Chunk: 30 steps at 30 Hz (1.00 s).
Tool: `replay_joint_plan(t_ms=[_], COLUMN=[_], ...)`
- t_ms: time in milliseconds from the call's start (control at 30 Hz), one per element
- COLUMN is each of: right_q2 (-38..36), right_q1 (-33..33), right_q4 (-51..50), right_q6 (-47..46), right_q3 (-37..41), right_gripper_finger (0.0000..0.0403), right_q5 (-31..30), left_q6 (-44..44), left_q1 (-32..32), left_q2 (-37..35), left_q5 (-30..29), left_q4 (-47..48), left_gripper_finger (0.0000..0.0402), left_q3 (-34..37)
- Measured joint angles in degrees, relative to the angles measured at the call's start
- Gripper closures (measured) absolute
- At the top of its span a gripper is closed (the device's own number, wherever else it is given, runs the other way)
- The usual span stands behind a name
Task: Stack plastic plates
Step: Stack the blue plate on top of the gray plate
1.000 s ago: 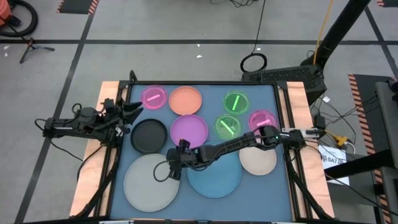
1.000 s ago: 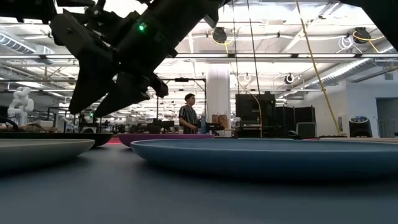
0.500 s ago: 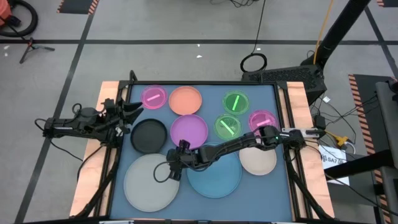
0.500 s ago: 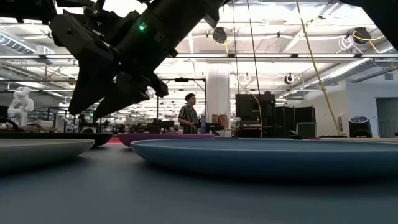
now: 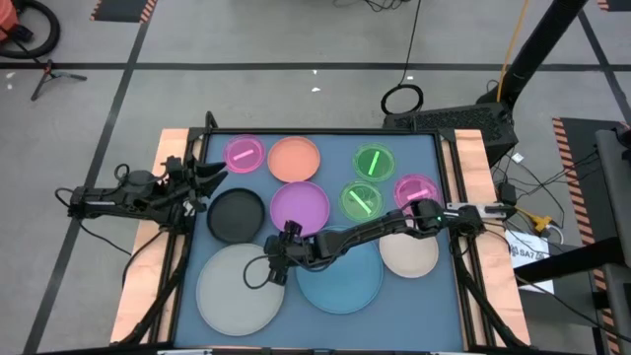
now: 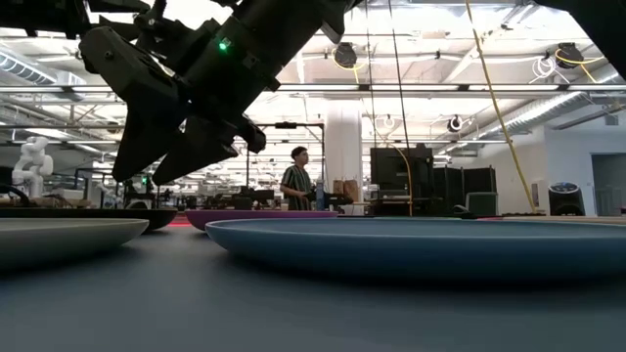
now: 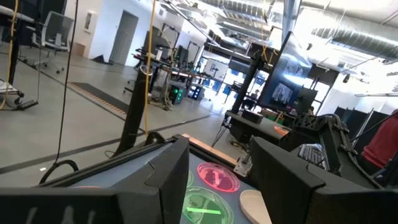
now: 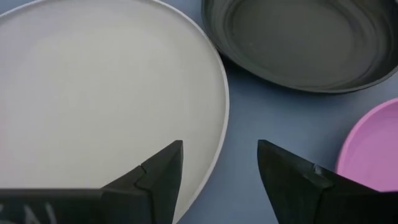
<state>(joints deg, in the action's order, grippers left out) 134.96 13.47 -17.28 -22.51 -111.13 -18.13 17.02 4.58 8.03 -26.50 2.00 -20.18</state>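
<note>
Over the large round grey plastic plate's [image 5: 240,286] edge, beside the black plate [image 5: 237,214], your right gripper [image 8: 219,163] hovers with fingers parted, empty; your left gripper [image 5: 210,177] waits, parted, at the table's left edge.

Looking matt and smooth: the grey plate [image 8: 93,87], plastic, with no glare across its broad face. Showing a soft sheen on its ribbed inner wall: the black plate [image 8: 305,40]. Appearing translucent and glossy, catching bright streaks of light: the green plates [image 5: 372,163] and the pink plates [image 5: 244,153]. Reading as opaque, satin plastic: the purple plate [image 5: 299,206] and the light-blue plate [image 6: 411,244]. Lying flat and matt beneath them: the blue table [image 5: 434,296], edged with bare pale wood. Looking dull, dark and slightly textured: the right gripper [image 8: 217,168].
</note>
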Motion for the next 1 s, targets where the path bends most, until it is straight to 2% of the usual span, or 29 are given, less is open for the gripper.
replay_joint_plan(t_ms=[333, 633, 1000], right_q2=[0.55, 4.59, 4.70], right_q1=[0.02, 0.00, 0.00], right_q4=[0.53, 2.56, 2.88], right_q6=[0.03, 0.66, 0.03], right_q3=[0.00, 0.04, 0.04], right_gripper_finger=[0.0204, 0.0204, 0.0204], right_q5=[-0.04, 0.11, 0.17], left_q6=[-0.02, -0.09, -0.13], left_q1=[0.00, 0.00, 0.00], left_q2=[0.00, -0.02, -0.02], left_q5=[0.00, 0.00, 0.02], left_q4=[0.00, 0.06, 0.30], left_gripper_finger=[0.0222, 0.0222, 0.0222], left_q3=[0.00, 0.00, 0.02])
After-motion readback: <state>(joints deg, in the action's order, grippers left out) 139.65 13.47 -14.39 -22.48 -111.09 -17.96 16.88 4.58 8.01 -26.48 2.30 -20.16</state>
